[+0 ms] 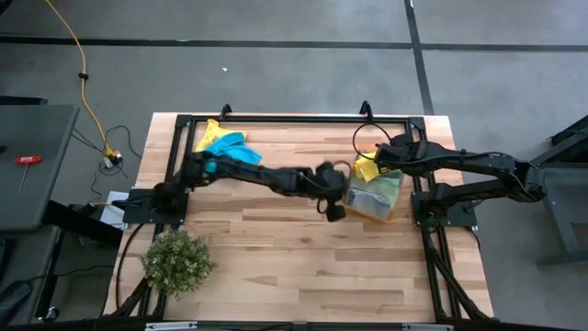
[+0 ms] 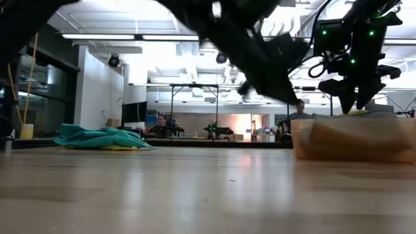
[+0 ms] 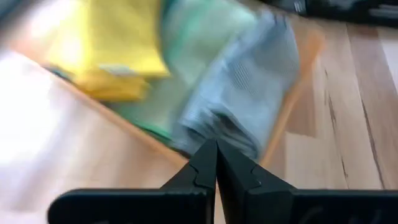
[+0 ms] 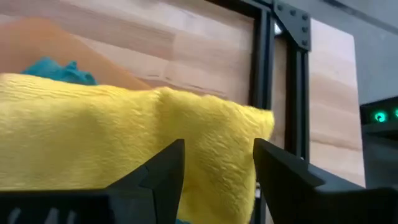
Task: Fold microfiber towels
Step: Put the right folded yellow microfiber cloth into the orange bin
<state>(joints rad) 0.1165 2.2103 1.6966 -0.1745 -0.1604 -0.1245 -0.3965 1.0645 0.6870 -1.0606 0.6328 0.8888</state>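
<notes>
Wooden table (image 1: 276,257) — bushy plant (image 1: 176,260) at corner, orange bin (image 2: 354,140) opposite.

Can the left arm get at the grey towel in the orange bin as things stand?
Probably yes. The left gripper, shut, hangs just short of the grey towel in the orange bin, with nothing between them. The right gripper, open, is over the yellow towel, to one side.

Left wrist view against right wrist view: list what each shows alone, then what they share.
Only the left wrist view shows the grey towel and light green towel lying in the orange bin, with the left claw shut just short of them. Only the right wrist view shows the open right claw and a bit of teal towel. Both show the folded yellow towel and the wooden table.
</notes>
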